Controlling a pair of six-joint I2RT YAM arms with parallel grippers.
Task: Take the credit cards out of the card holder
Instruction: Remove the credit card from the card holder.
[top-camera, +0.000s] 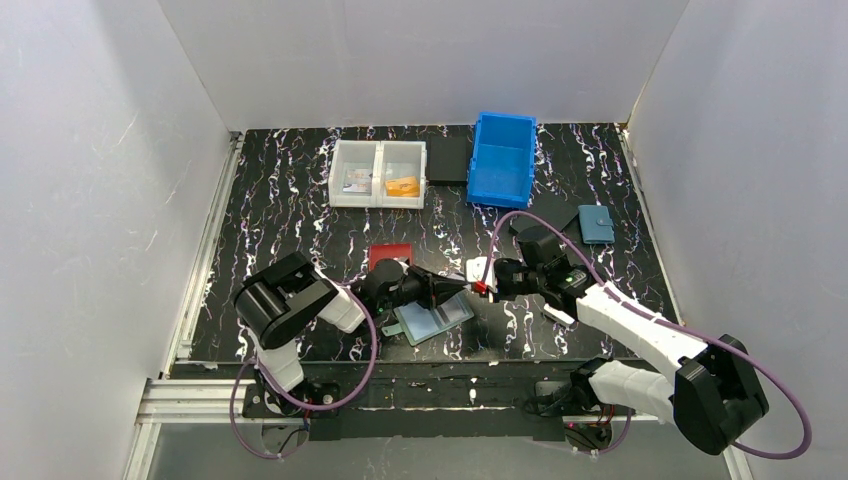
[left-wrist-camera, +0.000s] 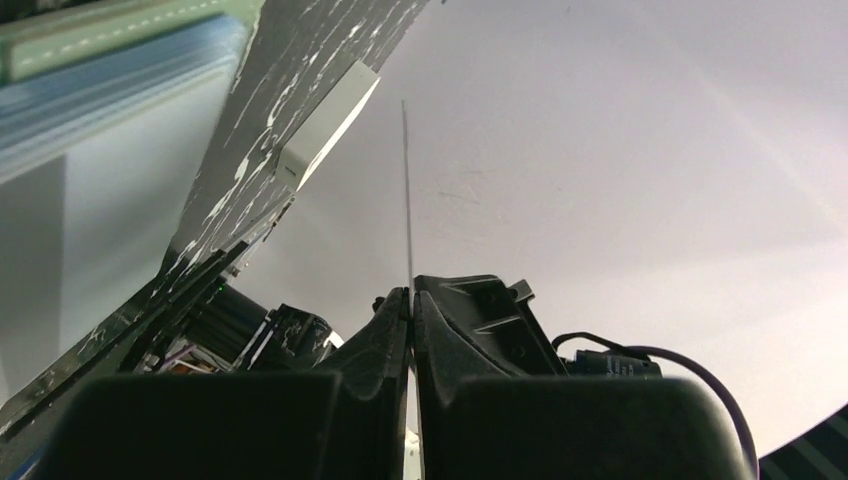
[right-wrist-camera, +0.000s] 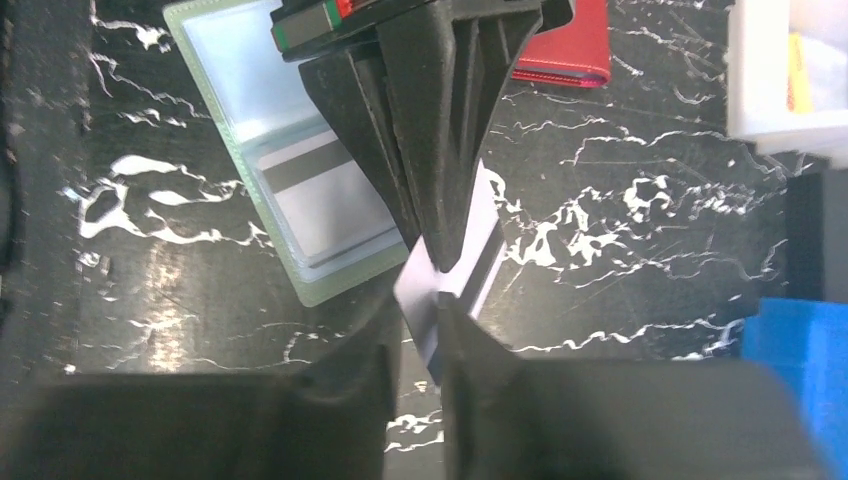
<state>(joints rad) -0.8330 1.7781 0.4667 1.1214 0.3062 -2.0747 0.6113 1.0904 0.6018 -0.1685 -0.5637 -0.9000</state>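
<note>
the left gripper (right-wrist-camera: 437, 250) is clenched on a pale credit card (right-wrist-camera: 482, 235) above the table (right-wrist-camera: 620, 200) (edge-on in its own wrist view). the right gripper (right-wrist-camera: 418, 325) straddles that card's lower corner; whether it grips, i cannot tell. the open card holder (right-wrist-camera: 225, 80) lies flat beside them, a second card (right-wrist-camera: 320, 205) in its pocket.

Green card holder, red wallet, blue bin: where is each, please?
green card holder (top-camera: 420, 326), top view, on its open left half.
red wallet (top-camera: 390, 252), top view, on its visible cover.
blue bin (top-camera: 498, 193), top view, on its near outer wall.
</note>
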